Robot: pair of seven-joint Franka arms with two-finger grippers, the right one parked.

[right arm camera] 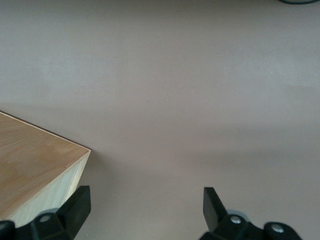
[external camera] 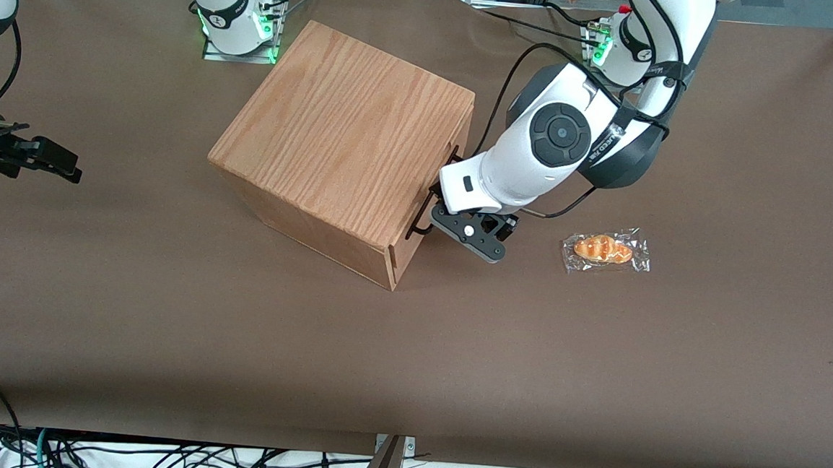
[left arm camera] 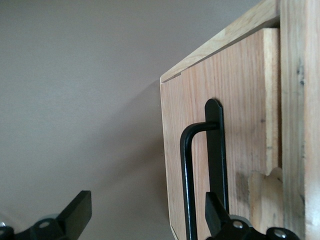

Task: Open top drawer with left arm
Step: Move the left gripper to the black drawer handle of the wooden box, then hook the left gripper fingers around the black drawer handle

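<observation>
The top drawer [left arm camera: 240, 125] has a plain light-wood front that sits level with the oak-grain box casing [external camera: 343, 128]. Its thin black wire handle [left arm camera: 187, 175] stands off that front, and in the front view the handle [external camera: 421, 220] shows at the box face turned toward the working arm's end. My left arm [external camera: 537, 154] reaches down to that face. Its gripper [left arm camera: 145, 215] is open wide around the handle bar. One finger [left arm camera: 216, 212] lies over the drawer front past the bar, the other finger [left arm camera: 76, 214] hangs over the bare table. Neither touches the bar.
A wrapped bread roll [external camera: 606, 250] lies on the brown table [external camera: 408, 364], toward the working arm's end from the box and close to the gripper. The box corner [right arm camera: 35, 165] also shows in the right wrist view.
</observation>
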